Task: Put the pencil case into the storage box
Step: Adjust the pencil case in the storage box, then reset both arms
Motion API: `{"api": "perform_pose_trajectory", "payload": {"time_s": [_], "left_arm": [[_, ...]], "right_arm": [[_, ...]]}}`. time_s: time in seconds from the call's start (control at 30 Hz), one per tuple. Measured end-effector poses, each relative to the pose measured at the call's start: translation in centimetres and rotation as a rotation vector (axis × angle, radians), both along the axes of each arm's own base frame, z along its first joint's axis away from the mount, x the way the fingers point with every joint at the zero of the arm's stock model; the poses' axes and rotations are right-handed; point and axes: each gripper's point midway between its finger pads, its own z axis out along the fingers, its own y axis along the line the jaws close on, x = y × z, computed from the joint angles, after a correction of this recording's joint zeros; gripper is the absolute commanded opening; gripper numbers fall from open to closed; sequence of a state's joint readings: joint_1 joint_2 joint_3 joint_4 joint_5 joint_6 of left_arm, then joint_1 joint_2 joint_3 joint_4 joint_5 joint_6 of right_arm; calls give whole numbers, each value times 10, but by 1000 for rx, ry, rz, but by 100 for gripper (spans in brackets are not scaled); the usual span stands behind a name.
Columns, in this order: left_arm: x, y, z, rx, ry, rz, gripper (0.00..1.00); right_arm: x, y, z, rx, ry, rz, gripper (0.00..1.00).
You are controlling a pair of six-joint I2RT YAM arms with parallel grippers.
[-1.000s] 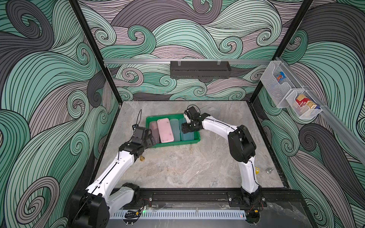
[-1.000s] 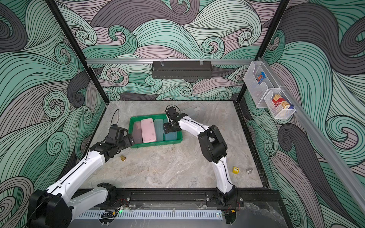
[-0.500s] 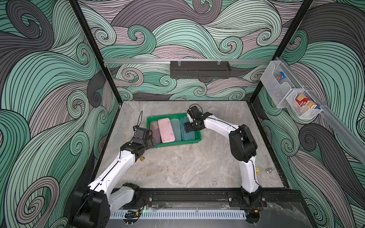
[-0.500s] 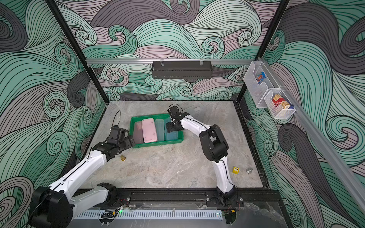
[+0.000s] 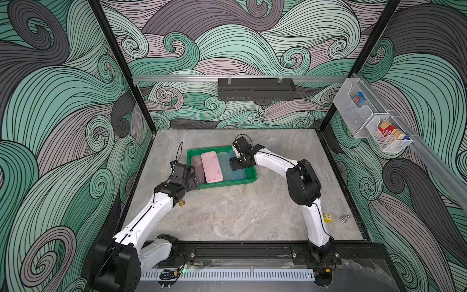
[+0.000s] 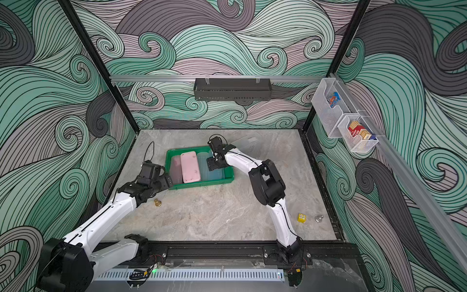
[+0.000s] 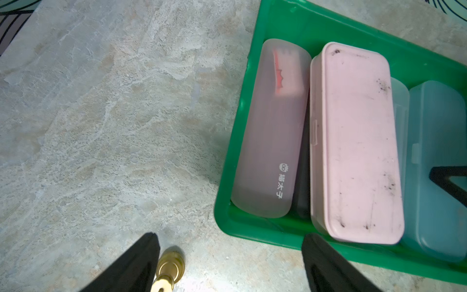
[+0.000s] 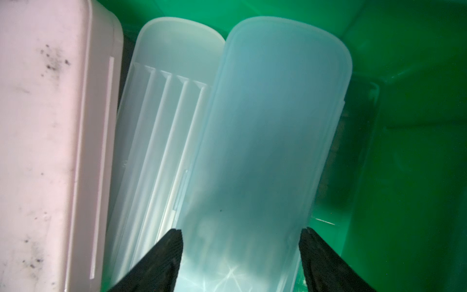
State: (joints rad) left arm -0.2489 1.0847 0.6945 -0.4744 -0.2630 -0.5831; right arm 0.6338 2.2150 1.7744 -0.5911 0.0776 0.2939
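The right pincer [image 8: 240, 235] is straddling the blue case [image 8: 265, 126], which is lying in the box [image 5: 227, 183] at its right end and overlapping the clear case [image 8: 161, 101]. I cannot tell whether it is clamped or loose. Withdrawing while pinching risks dragging the case out. The left pincer [image 7: 230, 236] is hanging open and empty.

Green storage box [image 5: 227, 184], blue pencil case [image 8: 265, 126]

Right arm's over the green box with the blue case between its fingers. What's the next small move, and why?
Probably open the right gripper wider and lift straight up. The blue pencil case already lies inside the storage box, overlapping the clear case, fingers flanking it; whether they pinch is unclear.
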Motion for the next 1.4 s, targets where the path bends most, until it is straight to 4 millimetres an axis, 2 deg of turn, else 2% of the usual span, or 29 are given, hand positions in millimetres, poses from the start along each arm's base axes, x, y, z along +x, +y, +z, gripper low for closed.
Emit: {"api": "perform_pose_trajectory", "payload": {"time_s": [0.2, 0.3, 0.43, 0.47, 0.5, 0.53, 0.6, 0.67, 0.77, 0.87, 0.97, 1.07, 1.13, 1.3, 1.4], "left_arm": [[0, 0, 0, 3, 0, -5, 92], [1, 0, 1, 2, -3, -6, 92], [1, 0, 1, 3, -4, -7, 92], [1, 0, 1, 5, -6, -9, 92], [1, 0, 2, 7, -8, -11, 92], [2, 0, 3, 10, -14, -14, 92], [5, 0, 8, 17, -41, -24, 94], [11, 0, 14, 30, -94, -40, 96], [18, 2, 14, 58, -180, -72, 99], [18, 5, 3, 108, -244, -120, 99], [20, 8, -2, 167, -283, -168, 99], [28, 10, 6, 222, -340, -199, 99], [36, 13, 7, 253, -371, -207, 99], [43, 19, -27, 278, -289, -245, 98], [48, 18, -31, 275, -283, -268, 98]], "right_arm": [[-1, -7, 0, -8, -5, -12, 67], [-12, -23, 7, -26, -1, -26, 67], [-22, -50, 42, -18, -42, -61, 68], [-24, -58, 56, -8, -68, -72, 74], [-25, -66, 67, -1, -89, -80, 83], [-28, -75, 80, 5, -116, -91, 98], [-34, -95, 98, 15, -167, -109, 99], [-43, -128, 106, 28, -210, -151, 99], [-58, -190, 95, 28, -251, -257, 99], [-74, -253, 67, 21, -266, -393, 99], [-89, -295, 38, -2, -276, -488, 99], [-96, -310, 21, -27, -324, -505, 99], [-95, -313, 18, -27, -382, -499, 99], [-79, -313, 14, -27, -500, -464, 99], [-65, -313, 21, -31, -559, -452, 99]]}}
